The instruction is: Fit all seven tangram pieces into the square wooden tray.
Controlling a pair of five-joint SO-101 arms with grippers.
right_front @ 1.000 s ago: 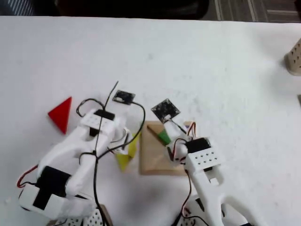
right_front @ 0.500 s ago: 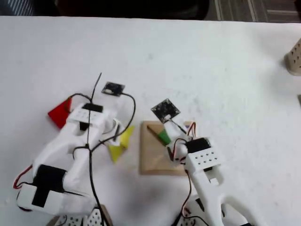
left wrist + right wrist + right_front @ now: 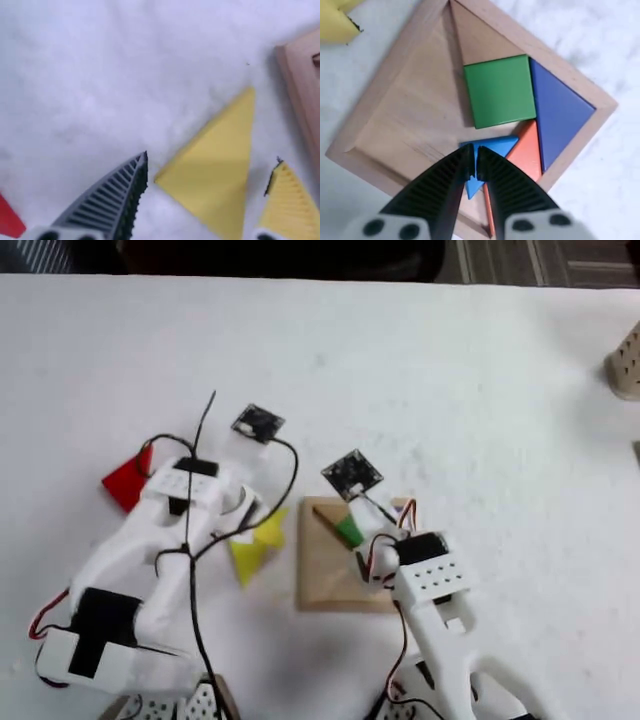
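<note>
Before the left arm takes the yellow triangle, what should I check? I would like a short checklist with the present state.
1. Left end effector open, astride yellow triangle: ok.
2. Yellow triangle on table, outside tray: ok.
3. Bare floor left in tray: ok.
4. Right end effector away from tray: not ok, shut over light blue triangle.
5. Fingers touching yellow triangle: cannot tell.

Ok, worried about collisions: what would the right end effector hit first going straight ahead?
Likely the small blue triangle in the tray, just beyond the shut end effector; depth is unclear.
</note>
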